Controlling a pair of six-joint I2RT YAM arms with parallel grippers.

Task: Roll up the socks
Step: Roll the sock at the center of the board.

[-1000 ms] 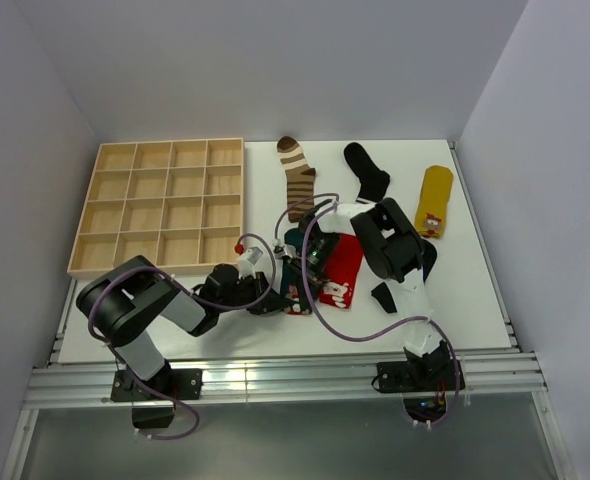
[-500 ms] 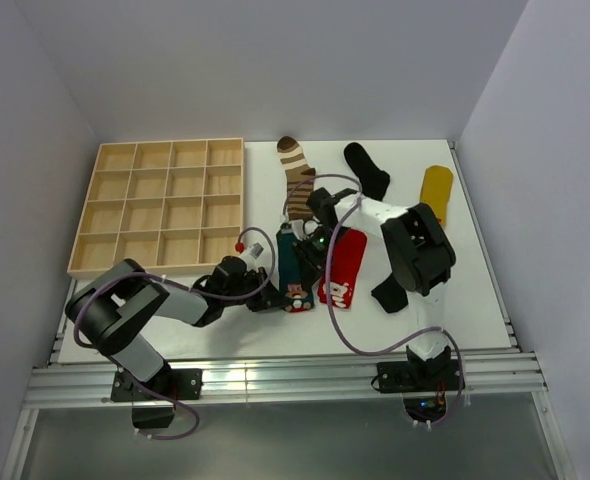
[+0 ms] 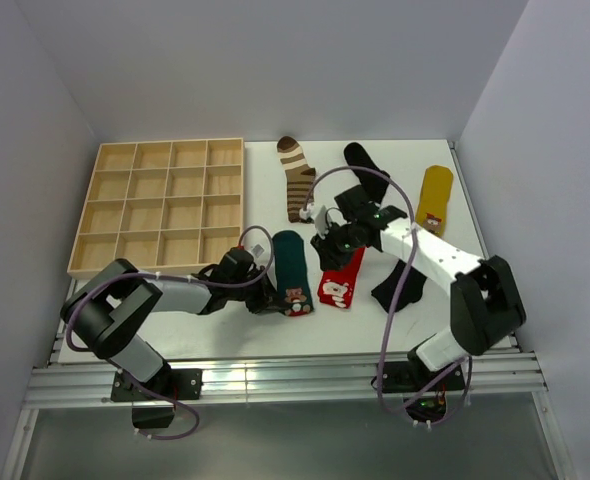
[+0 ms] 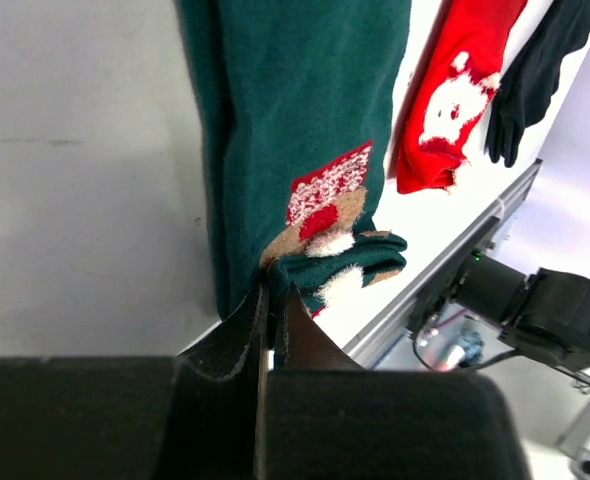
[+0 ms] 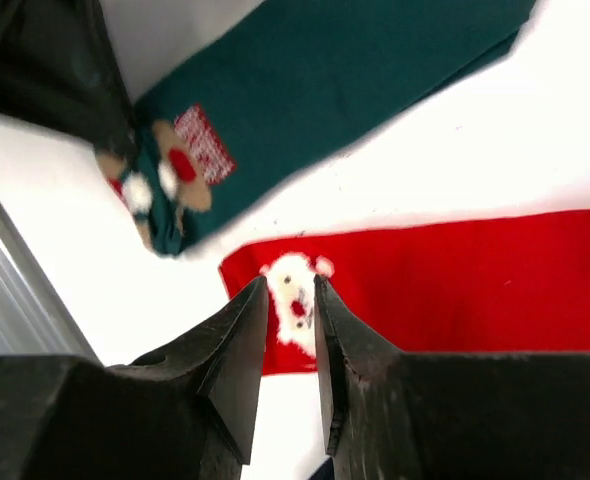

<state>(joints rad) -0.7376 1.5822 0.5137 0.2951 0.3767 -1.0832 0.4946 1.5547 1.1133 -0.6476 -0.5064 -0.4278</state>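
Observation:
A dark teal sock lies stretched out flat, its near end with the cartoon patch folded over. My left gripper is shut on that folded end. A red sock lies right of it. My right gripper hovers open above the red sock's white cartoon patch, with nothing between its fingers. The brown-cream striped sock, a black sock and the yellow sock lie along the back. Another black sock lies partly under the right arm.
A wooden tray of square compartments stands at the back left. Purple cables loop over both arms. The table's front edge and metal rail run just in front of the left gripper. White walls close in the sides.
My right gripper opened, let go of the teal sock and drew back to the right over the red sock. The teal sock now lies straight. My left gripper closed on its near end.

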